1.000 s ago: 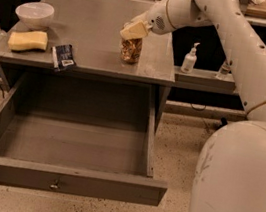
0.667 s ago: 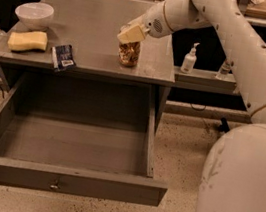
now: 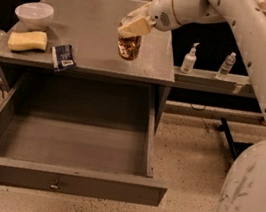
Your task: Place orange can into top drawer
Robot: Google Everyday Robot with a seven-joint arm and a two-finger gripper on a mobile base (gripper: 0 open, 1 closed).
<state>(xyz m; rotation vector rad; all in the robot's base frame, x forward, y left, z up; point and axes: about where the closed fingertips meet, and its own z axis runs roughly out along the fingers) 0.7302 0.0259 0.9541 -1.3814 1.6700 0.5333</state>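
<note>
The orange can point(image 3: 128, 47) is a shiny copper can, upright over the right middle of the grey table top point(image 3: 91, 25). My gripper point(image 3: 134, 27) comes in from the upper right and its cream-coloured fingers point(image 3: 135, 26) close over the can's top, hiding the rim. The can's base is lifted just clear of the table. The top drawer point(image 3: 60, 179) is pulled fully open below the table, in front of and below the can. Its grey inside holds nothing, and a small knob sits in the middle of its front panel.
A white bowl point(image 3: 34, 12), a yellow sponge point(image 3: 27, 40) and a dark blue packet point(image 3: 62, 57) lie on the table's left. A pump bottle point(image 3: 189, 59) and a water bottle point(image 3: 226, 66) stand on the ledge to the right. My white body point(image 3: 249, 198) fills the lower right.
My gripper and the orange can have shifted together a little to the left over the table top. The drawer has stayed open and unmoved.
</note>
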